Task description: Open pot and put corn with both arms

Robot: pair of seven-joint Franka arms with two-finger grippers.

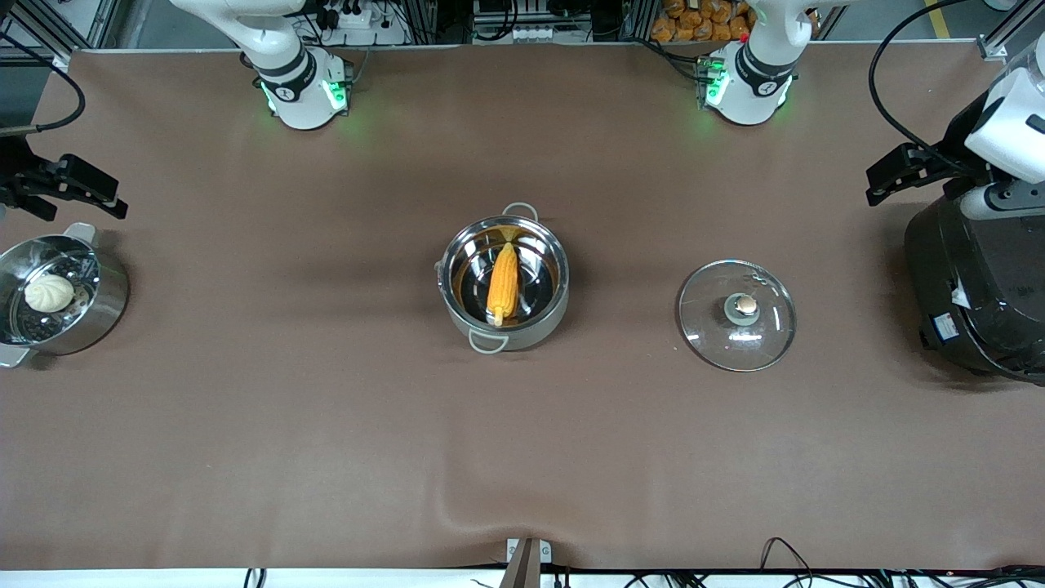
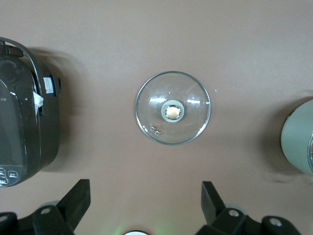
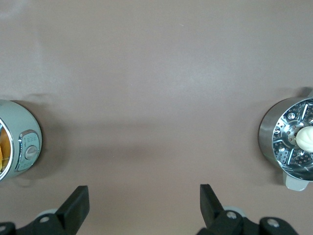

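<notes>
**Item log: pot open, corn inside, both arms raised**

1. Pot (image 1: 504,282): stands uncovered at mid-table. I count both loop handles, one toward the robots' bases, one toward the front camera.
2. Corn (image 1: 503,285): lies inside the pot, lengthwise between the two handles, pale stub nearest the front camera. I judge the placing done.
3. Lid (image 1: 737,314): rests flat on the table, knob up, well apart from the pot, toward the left arm's end and a little nearer the front camera than the pot.
4. Left gripper (image 2: 145,198): hangs high over the table with the lid below it; fingers spread wide, holding nothing.
5. Right gripper (image 3: 144,203): hangs over bare table between the pot and the steamer pot (image 1: 57,296); fingers likewise spread and empty. I read both arms as waiting.
6. Bun (image 1: 49,292): sits in the steamer pot at the right arm's end.
7. Black cooker (image 1: 980,294): stands at the left arm's end, near the lid.

Risks, as I judge them: little remains. If I bring the left arm down again, it could clip the lid's knob or the cooker beside it. A careless right-arm descent could nudge the pot and roll the corn.
</notes>
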